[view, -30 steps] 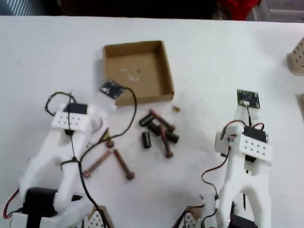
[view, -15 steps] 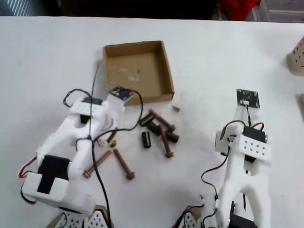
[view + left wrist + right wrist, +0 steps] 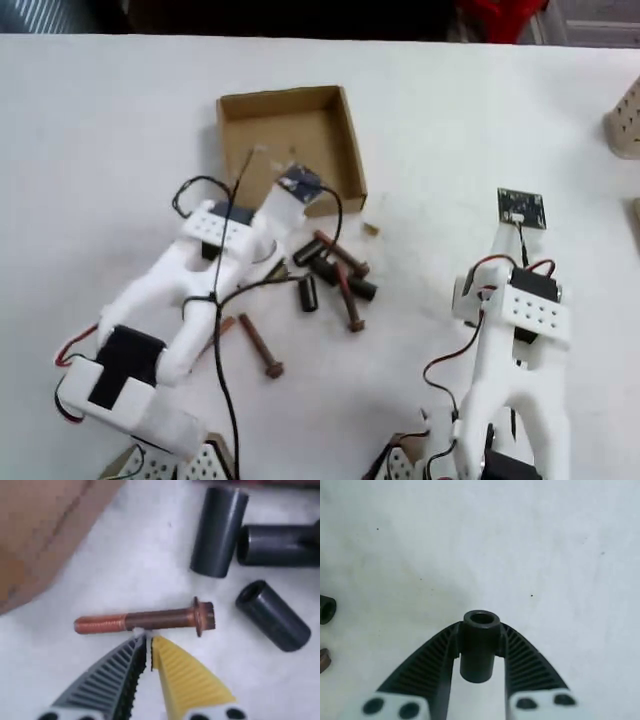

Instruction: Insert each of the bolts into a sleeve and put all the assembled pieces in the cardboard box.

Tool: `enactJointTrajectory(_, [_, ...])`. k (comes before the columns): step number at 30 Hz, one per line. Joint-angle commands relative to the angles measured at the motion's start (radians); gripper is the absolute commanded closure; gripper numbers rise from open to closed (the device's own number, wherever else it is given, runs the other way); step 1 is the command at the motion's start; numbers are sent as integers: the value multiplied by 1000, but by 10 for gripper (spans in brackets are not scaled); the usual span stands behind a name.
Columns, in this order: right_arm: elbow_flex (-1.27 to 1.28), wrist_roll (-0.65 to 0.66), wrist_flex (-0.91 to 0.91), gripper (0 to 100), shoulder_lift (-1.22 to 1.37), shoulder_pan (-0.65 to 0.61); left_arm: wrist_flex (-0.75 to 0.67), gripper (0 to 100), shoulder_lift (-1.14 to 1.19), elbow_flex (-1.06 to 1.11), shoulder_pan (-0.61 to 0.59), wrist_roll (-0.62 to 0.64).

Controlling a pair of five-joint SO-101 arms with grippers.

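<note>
Toward the right edge of the white table, my right gripper pinches an upright sleeve; my left gripper, fingers pressed together, touches a bolt beside the cardboard box.

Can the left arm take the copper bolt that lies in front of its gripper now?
Probably yes: the bolt lies free right at the left gripper, nothing over it, but its jaws are shut.
</note>
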Motion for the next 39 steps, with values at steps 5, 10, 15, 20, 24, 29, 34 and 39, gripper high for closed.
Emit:
enactJointTrajectory(5, [-8, 9, -21, 981, -22, 10, -149, 947, -48, -72, 8, 123])
enactJointTrajectory(10, [9, 9, -45, 981, -22, 7, -74, 922, -120, -103, -91, -21])
enactJointTrajectory(15, [12, 9, -53, 981, -22, 5, -12, 819, -124, -100, -87, -275])
enactJointTrajectory(20, [12, 9, -54, 981, -22, 5, -11, 816, -124, -74, -42, -532])
enactJointTrajectory(24, [12, 9, -56, 981, -22, 5, -6, 816, -124, -75, -45, -710])
enactJointTrajectory(29, [12, 9, -58, 981, -22, 5, -5, 816, -124, -124, -88, -750])
enactJointTrajectory(34, [26, 9, -84, 981, -22, 4, -6, 816, -120, -130, -96, -752])
enactJointTrajectory(39, [26, 9, -84, 981, -22, 4, -14, 815, -73, -149, -79, -752])
